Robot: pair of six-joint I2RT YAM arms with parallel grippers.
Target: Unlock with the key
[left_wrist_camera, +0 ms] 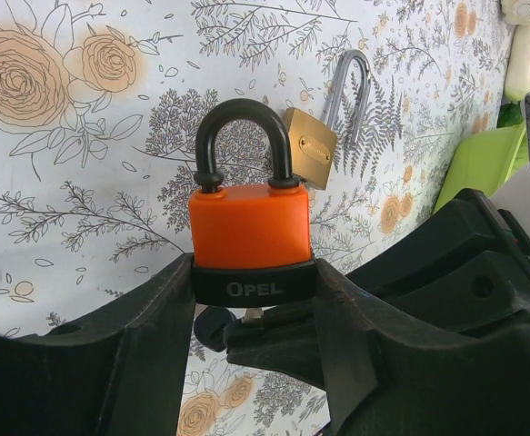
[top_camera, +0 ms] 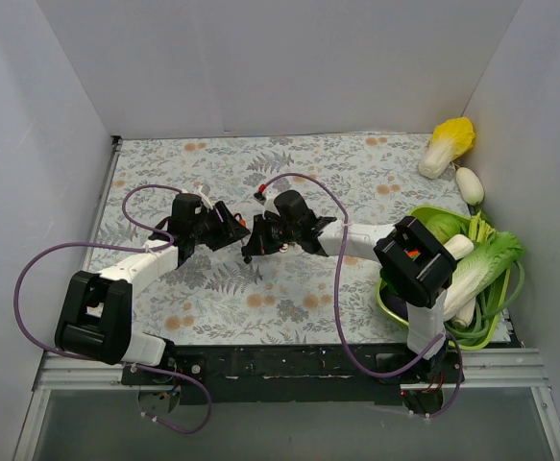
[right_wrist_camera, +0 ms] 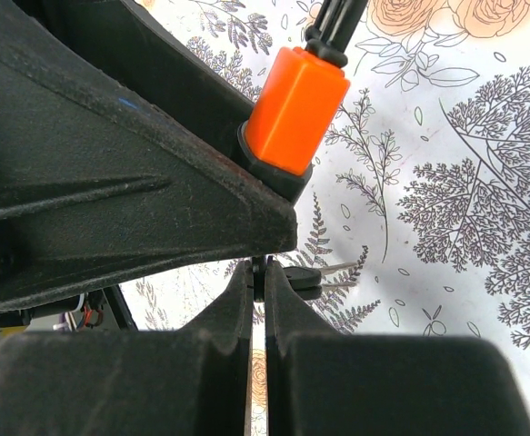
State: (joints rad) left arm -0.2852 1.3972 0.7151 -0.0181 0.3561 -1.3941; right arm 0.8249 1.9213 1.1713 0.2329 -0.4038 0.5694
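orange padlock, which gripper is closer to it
Left. The left gripper is clamped on the orange padlock at its black base, touching it. The right gripper is shut on the key just below that base, not holding the lock itself.

Plain white walls [top_camera: 289, 58] enclosed the table [top_camera: 260, 361] on three sides, a floral-printed cloth [top_camera: 356, 173] covered its top, and even, soft light fell across everything.

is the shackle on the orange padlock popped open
No, both legs of the black shackle sit in the orange padlock body in the left wrist view.
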